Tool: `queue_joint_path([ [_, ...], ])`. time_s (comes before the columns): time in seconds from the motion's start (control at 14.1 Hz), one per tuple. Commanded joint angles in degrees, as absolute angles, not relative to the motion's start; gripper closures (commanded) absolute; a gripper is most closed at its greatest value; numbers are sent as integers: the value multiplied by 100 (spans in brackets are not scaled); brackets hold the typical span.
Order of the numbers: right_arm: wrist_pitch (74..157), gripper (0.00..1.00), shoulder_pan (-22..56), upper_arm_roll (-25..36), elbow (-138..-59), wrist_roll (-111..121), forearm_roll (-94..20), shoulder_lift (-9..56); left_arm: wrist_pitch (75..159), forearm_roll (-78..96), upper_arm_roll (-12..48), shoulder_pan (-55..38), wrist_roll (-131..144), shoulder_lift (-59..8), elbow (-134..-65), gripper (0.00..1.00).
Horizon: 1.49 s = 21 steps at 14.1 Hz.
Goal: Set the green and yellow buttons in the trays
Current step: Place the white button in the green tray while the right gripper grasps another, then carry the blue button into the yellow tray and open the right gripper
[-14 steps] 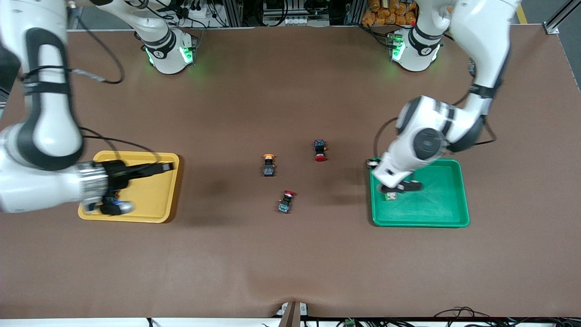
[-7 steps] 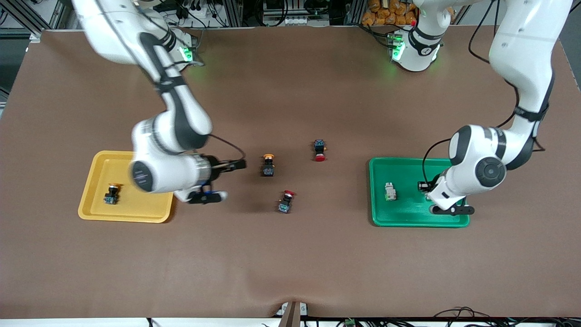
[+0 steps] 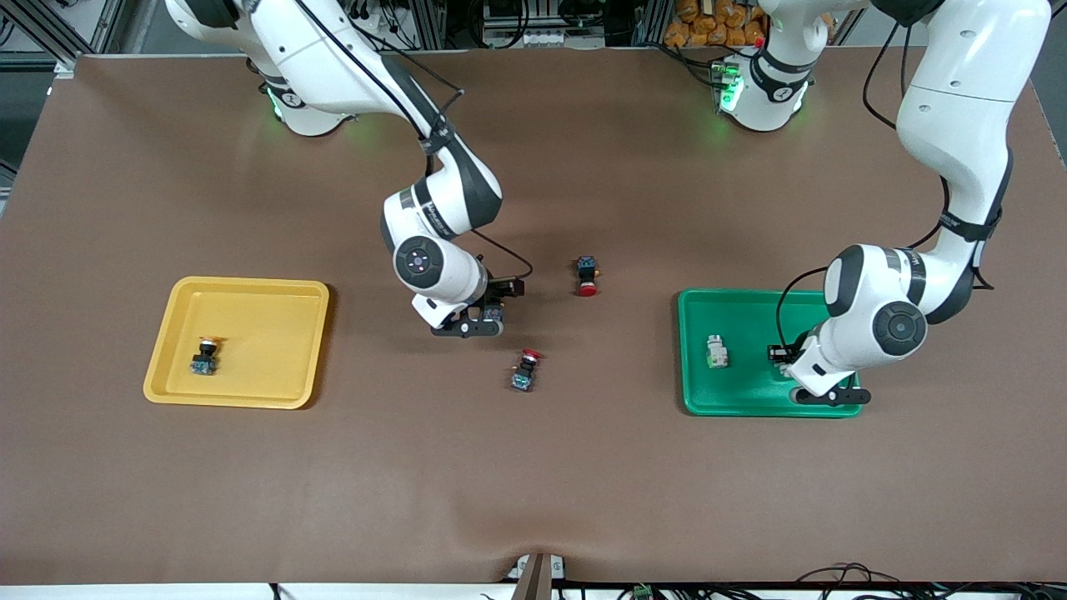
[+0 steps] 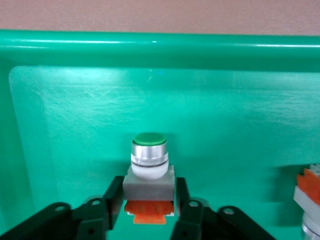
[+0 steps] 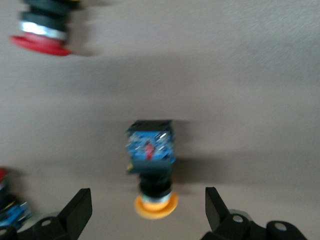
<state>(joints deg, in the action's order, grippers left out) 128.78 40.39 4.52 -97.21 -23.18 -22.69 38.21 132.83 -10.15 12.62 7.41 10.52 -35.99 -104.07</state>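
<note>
Green plastic fills the lower right of the front view, where the green tray holds one white-bodied button lying free. The left gripper sits low in that tray, its fingers closed on a second green button, apparently set down for release.

At centre frame the right gripper hovers over a yellow-capped button on the brown table, fingers spread wide either side, touching nothing; I'd judge it lined up for a grasp.

Another yellow-capped button lies in the yellow tray at middle left. Two red-capped switches stay on the table near the centre.
</note>
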Motion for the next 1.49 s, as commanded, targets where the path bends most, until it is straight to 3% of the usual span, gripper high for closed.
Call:
queue_joint_path([
  [0.0,13103,0,3981,501,-9686,-2426,-2074,3963,13254,-1169,1318,800,1055,-3577,-10362,0],
  [0.21,13306,0,4034,501,-9589,-2575,-2074,4166,13210,-1160,1327,826,1063,-3359,-10336,0],
  [0.28,13359,31,4043,501,-9589,-2584,-2066,4183,13149,-1160,1336,826,1063,-3270,-10327,0],
  [0.36,13359,72,4043,501,-9589,-2627,-2074,4184,13053,-1151,1353,826,1055,-3156,-10318,0],
  [0.43,13368,92,4043,501,-9580,-2689,-2074,4184,12991,-1143,1380,826,1063,-3094,-10257,0],
  [0.5,13368,100,4052,501,-9580,-2707,-2074,4175,12842,-1134,1397,809,1063,-2998,-10179,0],
  [0.85,13080,100,3946,544,-9589,-2707,-2074,3728,11526,-1072,1635,817,1055,-2313,-9652,0],
  [1.14,12333,100,3938,1211,-9580,-2725,-2066,3068,10059,-994,1872,826,1037,-1882,-9045,0],
  [1.42,11691,100,3938,2011,-9580,-1595,-1469,2953,9634,-9,1732,932,345,-1013,-9227,0],
])
